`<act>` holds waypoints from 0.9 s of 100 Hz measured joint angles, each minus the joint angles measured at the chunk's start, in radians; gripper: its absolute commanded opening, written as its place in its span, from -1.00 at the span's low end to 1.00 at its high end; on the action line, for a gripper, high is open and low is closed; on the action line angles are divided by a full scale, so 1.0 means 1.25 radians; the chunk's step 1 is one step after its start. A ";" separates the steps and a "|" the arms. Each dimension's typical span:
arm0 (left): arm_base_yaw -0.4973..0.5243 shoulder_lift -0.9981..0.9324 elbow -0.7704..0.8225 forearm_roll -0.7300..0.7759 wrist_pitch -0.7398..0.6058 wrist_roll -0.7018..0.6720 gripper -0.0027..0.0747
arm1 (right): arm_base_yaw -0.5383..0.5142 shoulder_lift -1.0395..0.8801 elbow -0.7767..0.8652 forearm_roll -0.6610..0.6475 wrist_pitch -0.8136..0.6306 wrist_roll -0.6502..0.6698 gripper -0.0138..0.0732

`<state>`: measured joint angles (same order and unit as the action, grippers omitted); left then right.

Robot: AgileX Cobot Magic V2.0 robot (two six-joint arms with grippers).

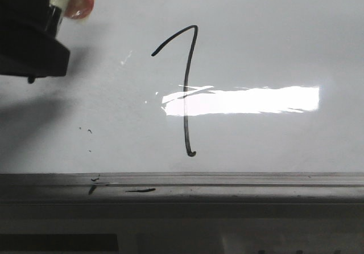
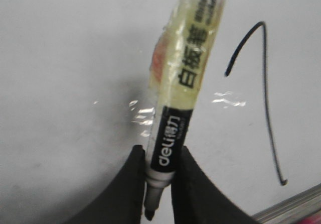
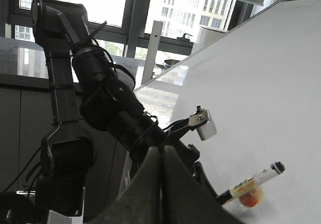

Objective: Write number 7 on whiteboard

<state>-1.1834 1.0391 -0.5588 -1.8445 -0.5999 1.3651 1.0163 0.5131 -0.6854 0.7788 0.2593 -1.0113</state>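
**On the whiteboard, a finished 7**

Near the middle of the whiteboard stands the number 7, its stem crossing a bright glare patch above the grey edge rail. Off to its left, the left gripper is clenched on a marker. The right gripper has its fingers pressed together, holding nothing.

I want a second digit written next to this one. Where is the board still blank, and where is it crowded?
The whiteboard is blank right of the number 7, from its stem to the frame's right edge, above the grey edge rail. Left of the 7 is tighter: the left gripper, shut on the marker, hangs at upper left, with small black specks below.
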 measured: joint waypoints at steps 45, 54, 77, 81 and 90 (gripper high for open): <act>-0.101 0.151 -0.010 0.093 -0.132 -0.347 -0.98 | 0.000 0.000 0.000 -0.001 -0.072 0.000 -0.83; -0.083 0.155 -0.010 0.098 -0.132 -0.379 -0.98 | 0.000 0.000 0.000 -0.001 -0.072 0.000 -0.83; -0.011 0.151 -0.020 0.110 -0.057 -0.392 -0.98 | 0.000 0.000 0.000 -0.001 -0.073 0.000 -0.83; 0.002 0.150 -0.021 0.112 -0.039 -0.393 -0.98 | 0.000 0.000 0.000 -0.001 -0.073 0.000 -0.83; 0.022 0.148 -0.023 0.112 0.000 -0.393 -0.98 | 0.000 0.000 0.000 -0.001 -0.073 0.000 -0.83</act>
<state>-1.1558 1.2242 -0.5872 -1.7045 -0.5998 0.8739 1.0163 0.5131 -0.6854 0.7772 0.1681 -1.0113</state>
